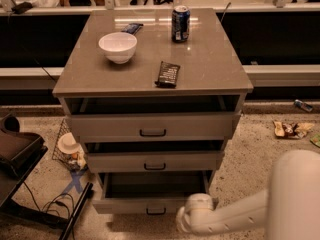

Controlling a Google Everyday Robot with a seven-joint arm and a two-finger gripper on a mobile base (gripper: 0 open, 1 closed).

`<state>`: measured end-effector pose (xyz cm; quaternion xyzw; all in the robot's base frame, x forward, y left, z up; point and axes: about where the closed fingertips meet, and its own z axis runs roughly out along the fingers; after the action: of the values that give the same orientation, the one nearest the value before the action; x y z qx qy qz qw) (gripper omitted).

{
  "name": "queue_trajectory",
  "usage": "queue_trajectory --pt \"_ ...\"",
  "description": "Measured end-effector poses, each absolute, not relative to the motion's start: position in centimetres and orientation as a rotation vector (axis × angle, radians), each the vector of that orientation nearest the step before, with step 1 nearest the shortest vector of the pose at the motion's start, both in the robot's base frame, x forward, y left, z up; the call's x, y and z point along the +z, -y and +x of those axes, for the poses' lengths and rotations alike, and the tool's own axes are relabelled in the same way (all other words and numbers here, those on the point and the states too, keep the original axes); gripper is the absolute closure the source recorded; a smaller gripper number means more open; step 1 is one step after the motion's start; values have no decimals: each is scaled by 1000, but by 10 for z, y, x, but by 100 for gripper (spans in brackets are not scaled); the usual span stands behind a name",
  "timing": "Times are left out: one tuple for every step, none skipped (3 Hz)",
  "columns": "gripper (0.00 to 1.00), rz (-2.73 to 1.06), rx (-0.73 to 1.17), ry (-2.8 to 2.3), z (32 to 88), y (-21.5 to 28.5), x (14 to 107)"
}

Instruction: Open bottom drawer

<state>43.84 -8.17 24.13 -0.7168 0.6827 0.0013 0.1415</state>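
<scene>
The bottom drawer (131, 204), lowest of three in the grey-beige table (210, 64), stands pulled out, its shallow plain tray showing dark behind the flat front panel. Its small black bar handle (156, 211) sits at the centre of that panel. The hand (186, 219) is low down at the drawer's right front corner, just right of the handle, at the end of the white arm (260, 209) that reaches in from the lower right. The hand is shut, though whether it is clamped on anything thin cannot be told, and it is not clear if it touches the panel.

The middle drawer (154, 161) and the top drawer (152, 126) above it are each partly out too. On the table stand a white bowl (118, 46) and a blue soda can (180, 23), well apart, with a dark snack bar (168, 74) lying near the front edge.
</scene>
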Motion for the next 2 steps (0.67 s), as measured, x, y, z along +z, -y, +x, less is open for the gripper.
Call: queue_trajectory --pt "100 -2042 28 -1980 396 133 298" --pt "100 -2028 -29 -1952 410 141 333"
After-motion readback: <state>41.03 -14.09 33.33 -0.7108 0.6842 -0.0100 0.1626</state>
